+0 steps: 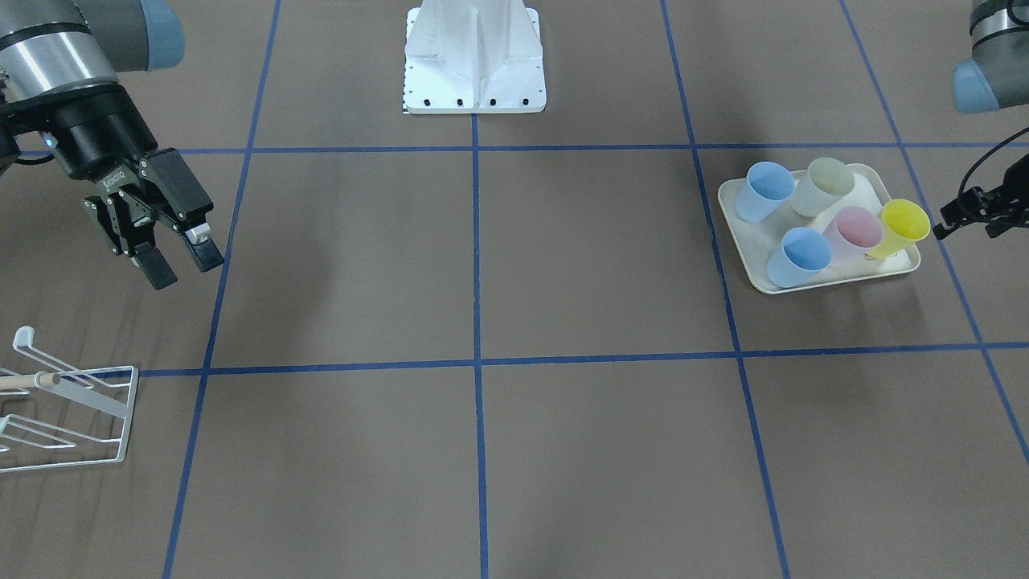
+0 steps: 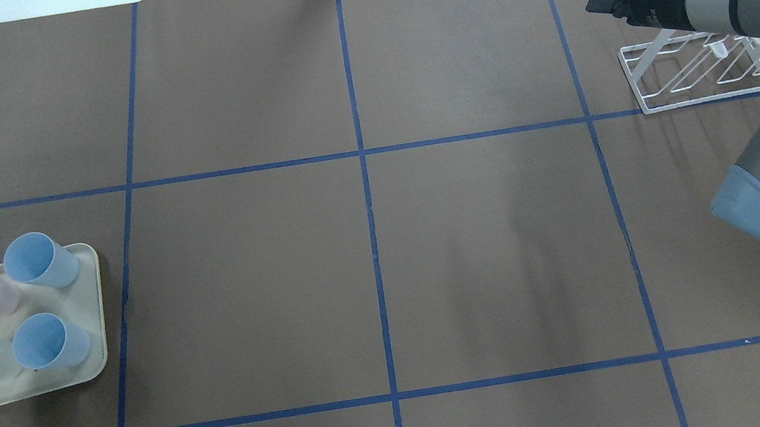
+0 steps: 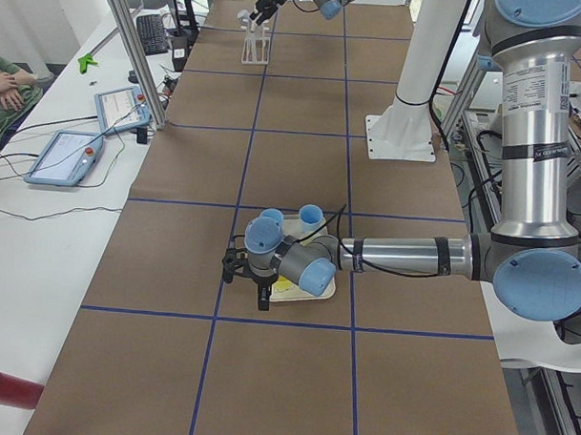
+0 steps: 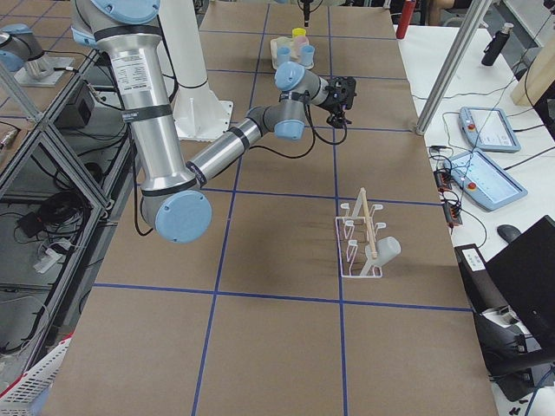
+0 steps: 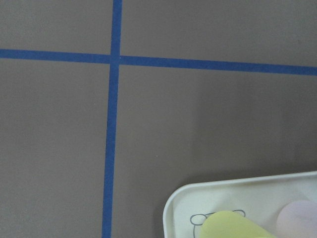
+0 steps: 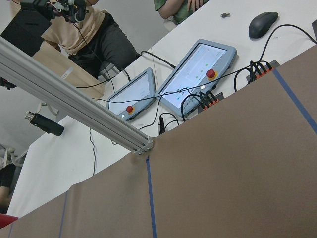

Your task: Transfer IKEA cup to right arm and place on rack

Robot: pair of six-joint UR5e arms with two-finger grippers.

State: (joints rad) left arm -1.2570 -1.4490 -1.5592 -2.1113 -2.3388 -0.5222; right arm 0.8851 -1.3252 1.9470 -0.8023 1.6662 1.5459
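Several pastel IKEA cups stand on a cream tray (image 1: 733, 211), among them a yellow cup (image 1: 900, 227), a pink cup (image 1: 850, 233) and two blue cups (image 2: 40, 260). My left gripper (image 1: 953, 219) hangs just past the tray's corner beside the yellow cup; its jaws stand open. The left wrist view holds that tray corner (image 5: 181, 206), the yellow cup (image 5: 233, 225), the edge of the pink cup and the taped table. My right gripper (image 1: 186, 269) hovers open and empty above the table, near the white wire rack (image 1: 88, 402). A pale cup (image 4: 388, 251) hangs on the rack (image 4: 360, 243).
The white robot base (image 1: 474, 64) stands at the middle of the table's robot side. Blue tape lines grid the brown table. Beyond the far edge are an aluminium frame bar (image 6: 74, 106), two control tablets (image 6: 198, 74) with cables, and seated people.
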